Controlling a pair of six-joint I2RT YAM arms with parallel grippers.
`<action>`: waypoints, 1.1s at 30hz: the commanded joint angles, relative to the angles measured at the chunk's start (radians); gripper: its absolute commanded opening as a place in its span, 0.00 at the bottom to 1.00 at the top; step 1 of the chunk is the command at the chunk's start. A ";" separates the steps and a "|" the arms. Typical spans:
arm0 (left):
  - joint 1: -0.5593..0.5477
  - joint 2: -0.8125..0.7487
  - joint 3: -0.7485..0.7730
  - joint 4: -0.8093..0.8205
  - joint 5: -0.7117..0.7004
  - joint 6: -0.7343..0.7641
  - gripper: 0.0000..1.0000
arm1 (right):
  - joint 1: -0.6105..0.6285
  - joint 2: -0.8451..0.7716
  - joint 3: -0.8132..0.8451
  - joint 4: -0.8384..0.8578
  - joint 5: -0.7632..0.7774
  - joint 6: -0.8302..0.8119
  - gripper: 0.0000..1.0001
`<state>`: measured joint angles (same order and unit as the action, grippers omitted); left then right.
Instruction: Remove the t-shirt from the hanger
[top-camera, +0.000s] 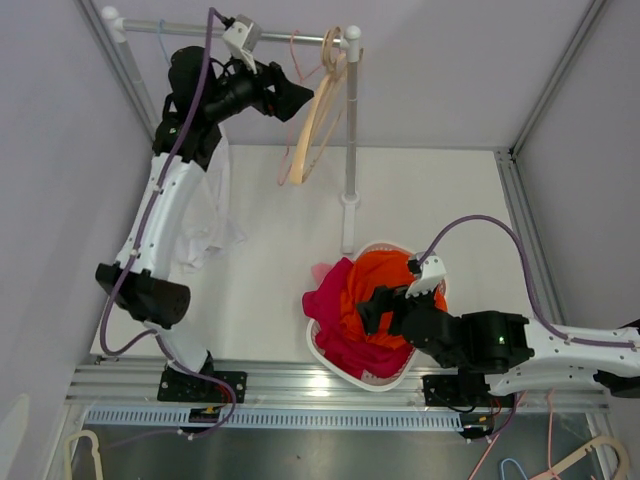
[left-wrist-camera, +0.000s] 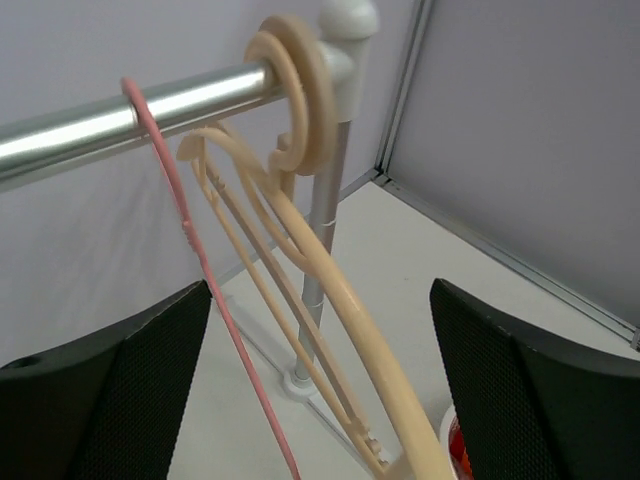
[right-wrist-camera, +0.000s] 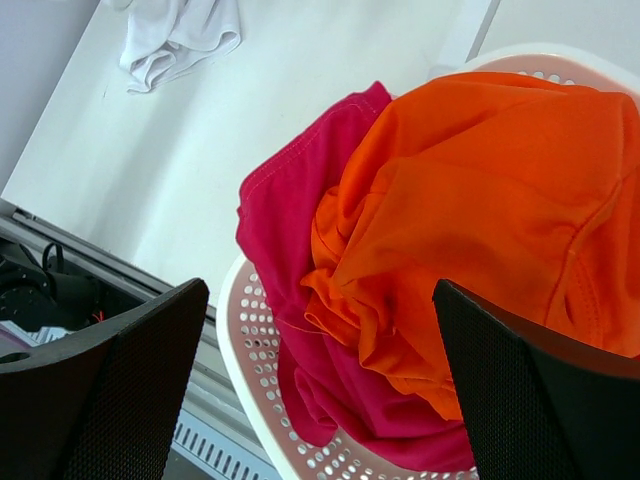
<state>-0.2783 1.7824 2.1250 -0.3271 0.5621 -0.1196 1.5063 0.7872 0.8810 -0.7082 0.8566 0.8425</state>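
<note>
T-shirt (top-camera: 205, 235), white and crumpled, is seen hanging from the rail behind the left arm, its lower end reaching down to the table; its bunched edge is also caught at the top of the right wrist view. No cloth is seen on the beige hangers (top-camera: 315, 120) or on the thin pink hanger (left-wrist-camera: 200, 260), all of which hang bare from the rail near the post (top-camera: 351, 130). The removal itself is therefore judged to be still to come, and the step in hand is taken to be the reach at the rail. The left gripper (top-camera: 290, 100) is held up just beside the hangers with its fingers spread wide and nothing between them. The right gripper (top-camera: 375, 305) is likewise spread wide and empty, poised above the basket (top-camera: 340, 365), in which an orange garment (top-camera: 385, 280) is piled on a magenta garment (top-camera: 335, 320). What is called for next is judged to be a clean move of the left gripper along the rail toward the t-shirt. Care is needed there, since the beige hangers' curved arms are seen running close between the spread fingers in the left wrist view and could be hooked. Room is tight at the back, where rail, post and wall meet; open table is offered between the t-shirt and the basket.
</note>
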 joint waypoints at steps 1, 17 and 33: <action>0.039 -0.187 -0.059 0.029 0.111 0.000 0.97 | 0.008 0.021 0.032 0.064 0.009 -0.022 1.00; 0.218 -0.207 -0.047 -0.128 -0.741 -0.044 1.00 | 0.008 0.076 0.091 0.064 -0.010 -0.042 1.00; 0.392 0.141 0.223 -0.167 -0.640 -0.121 0.73 | 0.008 0.050 0.153 -0.088 0.036 0.035 0.99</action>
<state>0.0978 1.8957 2.2658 -0.5343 -0.1238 -0.2241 1.5089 0.8455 1.0027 -0.7589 0.8448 0.8379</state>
